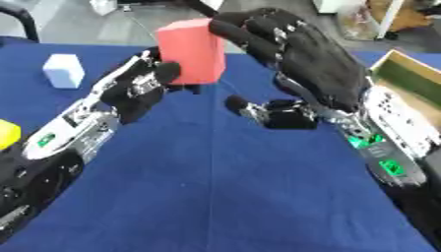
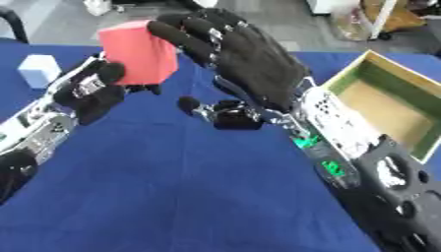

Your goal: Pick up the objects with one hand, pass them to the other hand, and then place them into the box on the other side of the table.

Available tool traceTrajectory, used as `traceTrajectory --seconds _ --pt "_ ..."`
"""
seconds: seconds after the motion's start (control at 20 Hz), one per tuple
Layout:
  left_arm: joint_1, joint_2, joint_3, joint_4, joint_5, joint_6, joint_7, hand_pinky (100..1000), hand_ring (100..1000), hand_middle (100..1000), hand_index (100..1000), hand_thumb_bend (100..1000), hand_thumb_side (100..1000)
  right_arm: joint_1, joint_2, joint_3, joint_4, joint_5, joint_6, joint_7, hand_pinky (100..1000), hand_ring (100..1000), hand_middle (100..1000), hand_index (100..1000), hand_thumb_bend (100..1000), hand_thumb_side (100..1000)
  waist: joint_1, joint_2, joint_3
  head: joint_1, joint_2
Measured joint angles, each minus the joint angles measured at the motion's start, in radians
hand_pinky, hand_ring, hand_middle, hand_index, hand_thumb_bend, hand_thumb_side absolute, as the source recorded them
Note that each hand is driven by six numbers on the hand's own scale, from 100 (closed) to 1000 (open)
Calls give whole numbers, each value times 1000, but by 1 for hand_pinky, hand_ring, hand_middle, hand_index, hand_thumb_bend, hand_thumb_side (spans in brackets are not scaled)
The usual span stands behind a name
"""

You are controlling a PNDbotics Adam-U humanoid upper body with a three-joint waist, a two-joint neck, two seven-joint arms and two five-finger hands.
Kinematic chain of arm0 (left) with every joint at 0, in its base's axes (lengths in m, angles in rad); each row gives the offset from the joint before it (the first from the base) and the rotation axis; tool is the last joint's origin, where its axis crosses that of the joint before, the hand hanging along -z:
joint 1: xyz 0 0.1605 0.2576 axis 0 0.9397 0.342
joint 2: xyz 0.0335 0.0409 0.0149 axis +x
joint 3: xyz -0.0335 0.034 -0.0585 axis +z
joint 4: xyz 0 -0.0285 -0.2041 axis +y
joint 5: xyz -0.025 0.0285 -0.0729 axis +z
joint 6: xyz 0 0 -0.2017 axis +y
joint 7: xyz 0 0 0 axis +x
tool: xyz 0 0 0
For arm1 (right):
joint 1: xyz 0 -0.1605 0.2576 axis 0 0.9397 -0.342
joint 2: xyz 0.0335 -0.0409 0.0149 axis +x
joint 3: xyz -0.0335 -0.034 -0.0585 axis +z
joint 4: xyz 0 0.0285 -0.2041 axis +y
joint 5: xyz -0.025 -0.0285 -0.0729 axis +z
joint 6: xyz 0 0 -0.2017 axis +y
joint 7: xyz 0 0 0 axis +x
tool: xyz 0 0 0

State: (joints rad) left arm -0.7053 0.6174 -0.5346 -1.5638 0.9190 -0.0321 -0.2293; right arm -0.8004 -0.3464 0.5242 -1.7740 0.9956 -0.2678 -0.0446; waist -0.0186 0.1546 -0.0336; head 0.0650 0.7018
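Observation:
A red block (image 1: 191, 49) is held up above the blue table between my two hands. My left hand (image 1: 138, 91) comes in from the lower left, its fingers curled against the block's left and lower side. My right hand (image 1: 310, 64) reaches in from the right with its fingers stretched over the block's top right edge and its thumb (image 1: 237, 104) standing apart below. The open wooden box (image 2: 379, 106), green on its inner walls, lies at the table's right edge and shows nothing inside.
A white block (image 1: 64, 71) stands on the blue cloth at the far left. A yellow thing (image 1: 7, 133) shows at the left edge. Blue cloth (image 1: 215, 187) stretches bare in front of the hands. Floor and furniture lie beyond the far edge.

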Motion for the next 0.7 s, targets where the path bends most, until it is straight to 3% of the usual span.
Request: traceTrajectory --seconds 0.7 --pt "11 11 0 -1 0 7 2 655 579 579 471 514 247 1 7 -7 9 21 30 -44 834 839 873 989 419 145 0 0 -4 0 0"
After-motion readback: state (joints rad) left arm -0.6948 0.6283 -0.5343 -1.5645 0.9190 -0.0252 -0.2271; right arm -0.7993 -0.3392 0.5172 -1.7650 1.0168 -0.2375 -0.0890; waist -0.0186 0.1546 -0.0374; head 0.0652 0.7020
